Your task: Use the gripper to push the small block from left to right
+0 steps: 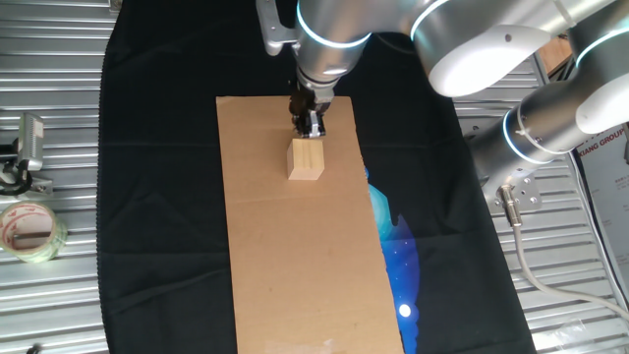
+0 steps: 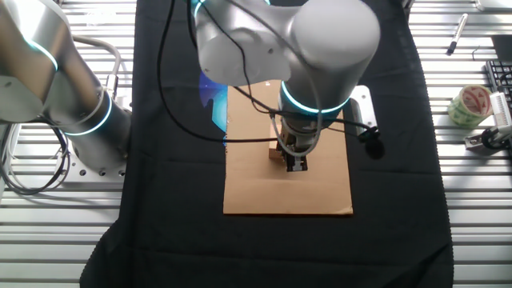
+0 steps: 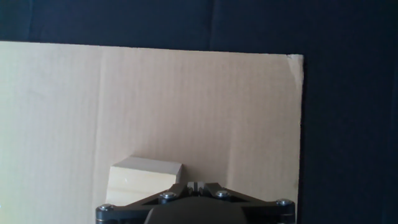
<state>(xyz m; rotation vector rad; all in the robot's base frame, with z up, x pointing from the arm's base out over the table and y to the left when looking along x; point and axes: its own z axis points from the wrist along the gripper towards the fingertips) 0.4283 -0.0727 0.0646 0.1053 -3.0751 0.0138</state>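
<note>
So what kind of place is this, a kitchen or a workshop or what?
Most likely a robotics lab bench: a silver arm is bolted beside the work area, the table is ribbed metal under a black cloth, and a roll of tape lies nearby.

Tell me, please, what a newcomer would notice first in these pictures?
Probably the large silver arm with glowing blue rings, reaching over the long brown cardboard sheet on black cloth. Its gripper stands just behind the small block near the sheet's far end. A tape roll lies off to the side.
</note>
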